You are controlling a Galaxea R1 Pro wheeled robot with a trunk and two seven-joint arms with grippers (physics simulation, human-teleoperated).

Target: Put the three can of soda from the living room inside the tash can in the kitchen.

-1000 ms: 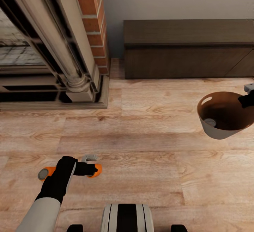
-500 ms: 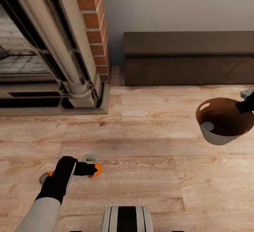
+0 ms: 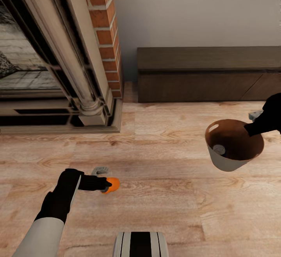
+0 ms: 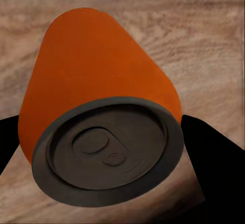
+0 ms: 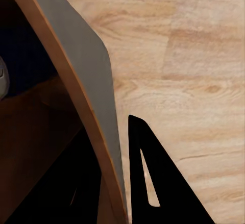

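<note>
Head view runs, from its left, from the fireplace and its brick pier to a low dark cabinet against the wall, with bare wood floor in front of both. Low on the left, the left gripper holds an orange soda can clear of the floor; in the left wrist view the can sits between the two dark fingers, its grey top turned toward the camera, so the fingers are pinched on its sides. Carrying it lying over like this probably just reflects how it was grasped.

Further right, the trash can hangs tilted in the air with its mouth toward the robot, which keeps the opening easy to reach. A grey can top shows inside it near the wall; what kind of can it belongs to is hard to tell at this size. The right gripper pinches the far rim: the right wrist view shows one finger outside the grey wall and the other in shadow inside.

Open floor lies between the two arms, so the left arm has free room to swing across. The fireplace step and cabinet front are well apart from both grippers.
</note>
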